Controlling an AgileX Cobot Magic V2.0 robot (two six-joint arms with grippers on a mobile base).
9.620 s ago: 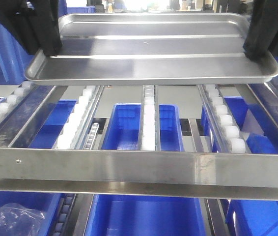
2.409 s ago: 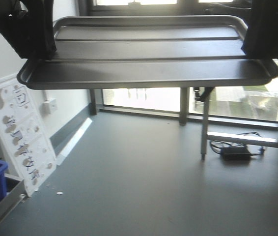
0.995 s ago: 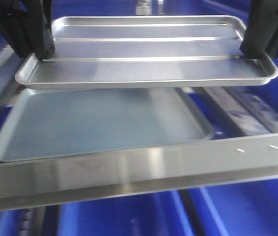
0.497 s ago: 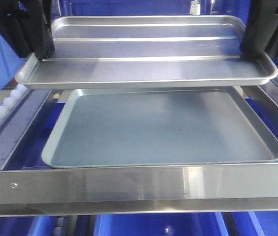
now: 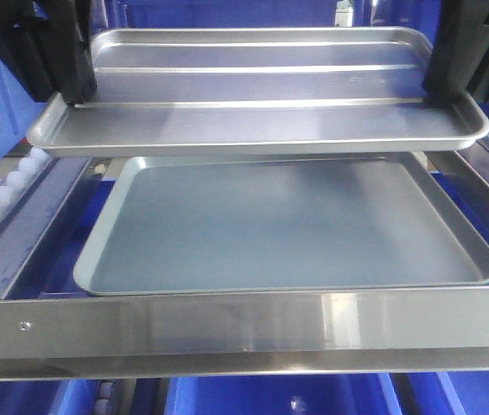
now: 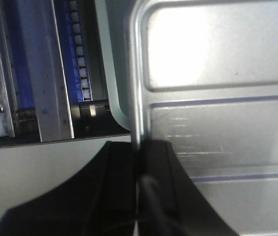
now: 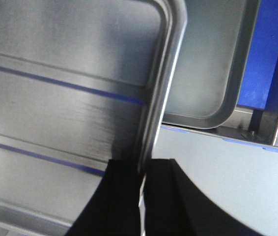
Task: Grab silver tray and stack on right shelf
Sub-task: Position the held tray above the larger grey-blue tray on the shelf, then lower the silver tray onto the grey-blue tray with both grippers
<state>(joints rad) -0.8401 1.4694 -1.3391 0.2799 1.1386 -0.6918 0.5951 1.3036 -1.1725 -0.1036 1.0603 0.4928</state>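
The silver tray [image 5: 262,91], shiny with two long ridges, hangs level in the air in the front view. My left gripper [image 5: 70,93] is shut on its left rim and my right gripper [image 5: 439,91] is shut on its right rim. The left wrist view shows the jaws of the left gripper [image 6: 140,157] clamped on the tray's rim [image 6: 136,88]. The right wrist view shows the jaws of the right gripper [image 7: 141,172] clamped on the tray's rim [image 7: 161,83]. The right shelf [image 5: 244,320] lies below, with its broad steel front bar nearest the camera.
A larger dull grey smooth tray [image 5: 288,229] lies on the shelf directly under the held tray; it also shows in the right wrist view [image 7: 208,69]. White rollers [image 5: 7,190] run along the left rail. Blue bins [image 5: 270,393] sit beneath the shelf.
Over the earlier frames the view swung past a bare floor to this shelf with the grey tray. Since half a second ago nothing has visibly moved.
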